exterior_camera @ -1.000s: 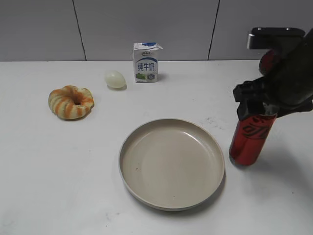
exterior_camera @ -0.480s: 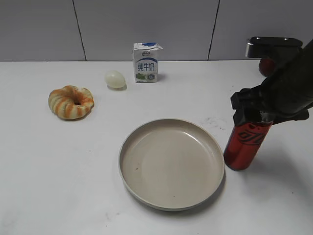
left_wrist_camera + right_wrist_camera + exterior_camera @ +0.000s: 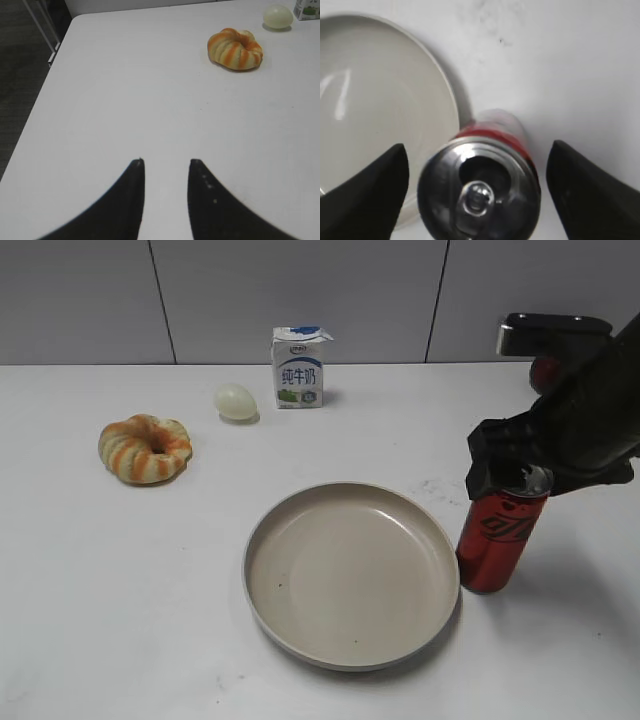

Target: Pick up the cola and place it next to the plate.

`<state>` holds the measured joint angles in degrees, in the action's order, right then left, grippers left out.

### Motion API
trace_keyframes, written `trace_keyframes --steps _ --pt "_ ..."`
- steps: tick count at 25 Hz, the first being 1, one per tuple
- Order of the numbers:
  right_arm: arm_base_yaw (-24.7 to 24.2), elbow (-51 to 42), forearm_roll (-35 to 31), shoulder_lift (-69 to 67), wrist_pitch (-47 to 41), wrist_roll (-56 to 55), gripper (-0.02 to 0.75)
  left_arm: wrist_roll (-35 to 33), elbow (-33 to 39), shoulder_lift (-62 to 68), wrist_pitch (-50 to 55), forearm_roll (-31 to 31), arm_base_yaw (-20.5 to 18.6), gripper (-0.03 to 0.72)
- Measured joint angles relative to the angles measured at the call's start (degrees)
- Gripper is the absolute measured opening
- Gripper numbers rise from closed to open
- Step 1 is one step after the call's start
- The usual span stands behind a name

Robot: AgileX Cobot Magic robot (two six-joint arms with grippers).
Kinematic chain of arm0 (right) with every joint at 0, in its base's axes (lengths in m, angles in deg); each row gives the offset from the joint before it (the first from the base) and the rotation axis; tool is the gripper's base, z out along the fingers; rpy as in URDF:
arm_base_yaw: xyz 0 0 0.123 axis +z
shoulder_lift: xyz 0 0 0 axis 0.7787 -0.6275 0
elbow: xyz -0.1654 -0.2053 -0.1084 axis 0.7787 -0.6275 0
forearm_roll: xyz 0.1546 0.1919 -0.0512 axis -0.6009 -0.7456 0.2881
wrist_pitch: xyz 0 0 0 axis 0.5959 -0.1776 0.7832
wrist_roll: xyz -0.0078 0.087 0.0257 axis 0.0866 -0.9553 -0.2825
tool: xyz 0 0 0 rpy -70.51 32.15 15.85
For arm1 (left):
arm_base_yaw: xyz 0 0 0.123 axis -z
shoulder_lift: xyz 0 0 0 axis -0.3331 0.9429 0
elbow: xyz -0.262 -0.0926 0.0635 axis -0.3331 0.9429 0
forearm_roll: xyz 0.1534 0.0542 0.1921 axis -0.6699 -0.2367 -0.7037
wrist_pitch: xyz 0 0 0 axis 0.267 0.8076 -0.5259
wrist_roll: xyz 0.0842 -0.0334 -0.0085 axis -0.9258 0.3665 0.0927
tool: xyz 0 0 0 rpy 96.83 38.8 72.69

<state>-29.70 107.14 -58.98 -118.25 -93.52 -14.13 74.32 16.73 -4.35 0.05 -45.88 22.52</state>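
Note:
The cola (image 3: 497, 540) is a slim red can standing upright on the white table, right beside the right rim of the beige plate (image 3: 350, 575). My right gripper (image 3: 512, 478) is around the can's top, and its fingers stand apart from the can on both sides, open. In the right wrist view the silver can top (image 3: 479, 192) sits between the two fingers (image 3: 477, 150), with the plate (image 3: 380, 90) to its left. My left gripper (image 3: 165, 162) is open and empty over bare table at the left.
An orange-striped ring bread (image 3: 145, 448) lies at the left, with a pale egg (image 3: 235, 401) and a white-blue milk carton (image 3: 298, 367) at the back. A red round thing (image 3: 545, 370) is partly hidden behind the right arm. The table's left edge (image 3: 55, 65) shows in the left wrist view.
The can has moved left and down to stand beside the plate's rim. My right gripper's fingers have come off the can.

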Motion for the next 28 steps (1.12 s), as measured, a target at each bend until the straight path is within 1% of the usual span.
trace_keyframes --steps 5,8,11,17,20,22,25,28 --pt "-0.37 6.56 0.12 -0.06 -0.37 0.16 0.656 0.00 0.00 0.00 0.00 0.00 0.00 0.235" --pt "-1.74 12.45 1.90 -1.66 -2.27 0.16 0.656 0.00 0.00 0.00 0.00 0.00 0.00 0.235" --pt "-4.69 21.03 4.11 -5.68 -7.71 1.19 0.656 0.00 0.00 0.00 0.00 0.00 0.00 0.235" --pt "-13.04 39.60 3.27 -15.92 -21.89 6.76 0.649 0.00 0.00 0.00 0.00 0.00 0.00 0.235" --pt "-16.20 45.67 3.19 -18.45 -26.77 7.80 0.642 0.00 0.00 0.00 0.00 0.00 0.00 0.235" --pt "-17.70 47.42 3.25 -18.87 -29.00 8.76 0.636 0.00 0.00 0.00 0.00 0.00 0.00 0.235" --pt "-19.07 47.64 3.75 -18.91 -30.19 9.87 0.627 0.00 0.00 0.00 0.00 0.00 0.00 0.235" --pt "-19.43 44.10 4.11 -16.63 -30.27 10.10 0.621 0.00 0.00 0.00 0.00 -0.04 0.00 0.235"
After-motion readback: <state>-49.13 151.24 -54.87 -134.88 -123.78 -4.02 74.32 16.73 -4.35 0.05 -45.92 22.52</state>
